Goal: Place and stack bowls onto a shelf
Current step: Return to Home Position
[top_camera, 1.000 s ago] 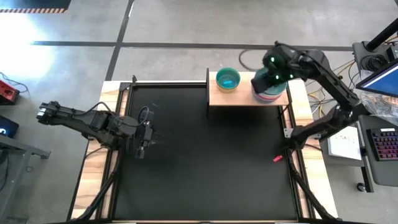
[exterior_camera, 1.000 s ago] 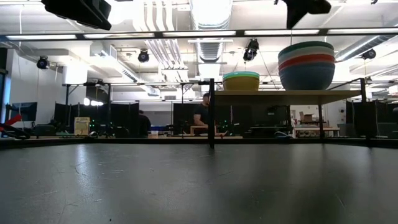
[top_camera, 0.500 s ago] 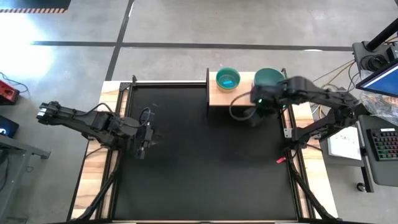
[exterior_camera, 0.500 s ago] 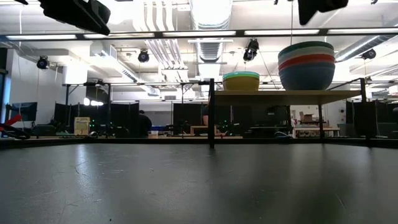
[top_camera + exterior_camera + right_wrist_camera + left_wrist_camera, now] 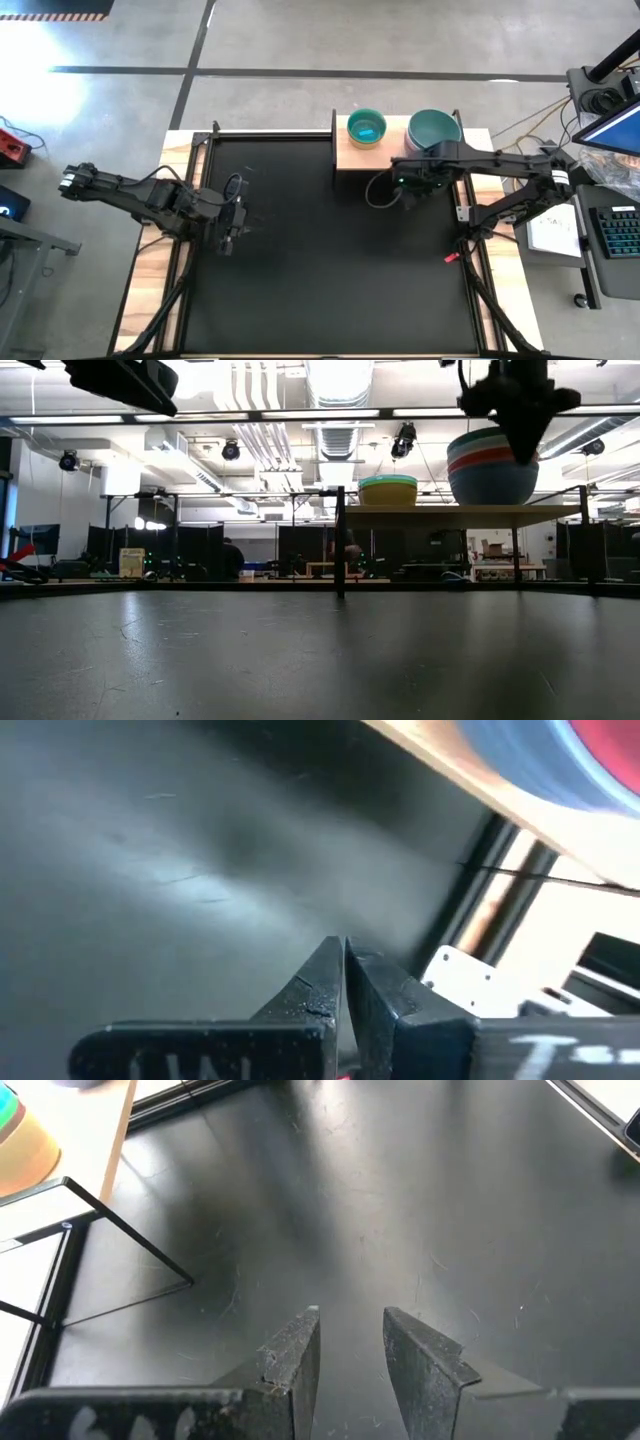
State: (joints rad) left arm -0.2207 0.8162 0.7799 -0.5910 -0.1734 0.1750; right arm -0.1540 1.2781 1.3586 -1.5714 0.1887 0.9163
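Jaws of the right gripper (image 5: 408, 192) are pressed together with no gap and hold nothing; the right wrist view shows its fingertips (image 5: 330, 960) meeting over bare black worktop (image 5: 320, 280). This gripper hangs just off the near edge of the shelf (image 5: 350, 155), which stands at the worktop's far edge toward the far-right corner.

All the bowls in view are on the shelf, beyond the jaws toward the far edge. The taller stack (image 5: 434, 130) sits at the shelf's right end with a teal bowl on top, nearest the right gripper. The shorter stack (image 5: 367, 128) sits at the left end. In the low view the gripper shows in front of the taller stack (image 5: 493, 470), but from above it looks clear of it.

Nothing seems left to grasp, so I judge the coming move to be a retreat away from the shelf. Its near edge and the taller stack are what a careless swing could clip.

The left gripper (image 5: 228, 243) waits near the worktop's left edge, its jaws a narrow gap apart and empty.
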